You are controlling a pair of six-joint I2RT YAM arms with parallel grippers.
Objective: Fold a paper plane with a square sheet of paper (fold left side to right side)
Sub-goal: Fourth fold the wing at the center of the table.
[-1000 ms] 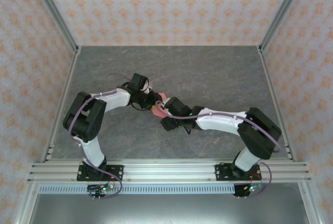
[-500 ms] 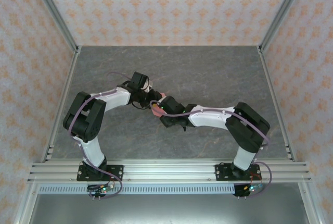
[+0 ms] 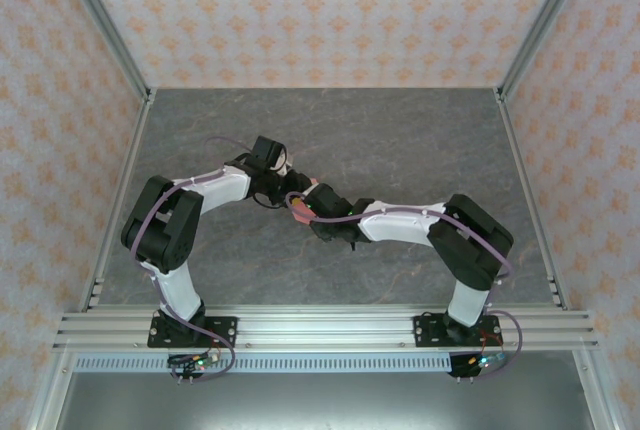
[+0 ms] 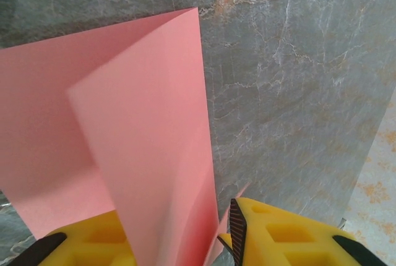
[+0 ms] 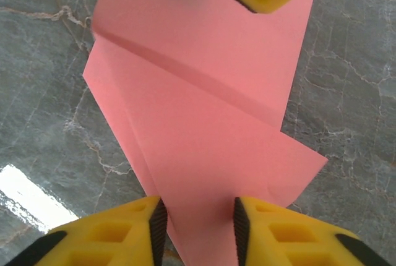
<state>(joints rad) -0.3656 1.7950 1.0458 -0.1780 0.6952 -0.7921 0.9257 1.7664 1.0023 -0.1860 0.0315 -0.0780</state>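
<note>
Around the middle of the table [image 4: 297, 93], the half-folded square sheet of paper [image 5: 204, 111] sits between the left gripper [image 4: 145, 238] and right gripper [image 5: 198, 216], both spread apart astride it, so the unpinned flap may spring open or crease askew.

The left arm [image 3: 215, 188] and right arm [image 3: 405, 225] have white tubes, bulky black joints, a purple cable [image 3: 222, 142] each, black base plates [image 3: 190, 330] on the aluminium rail [image 3: 320, 326], yellow fingers [image 5: 291, 235].
</note>
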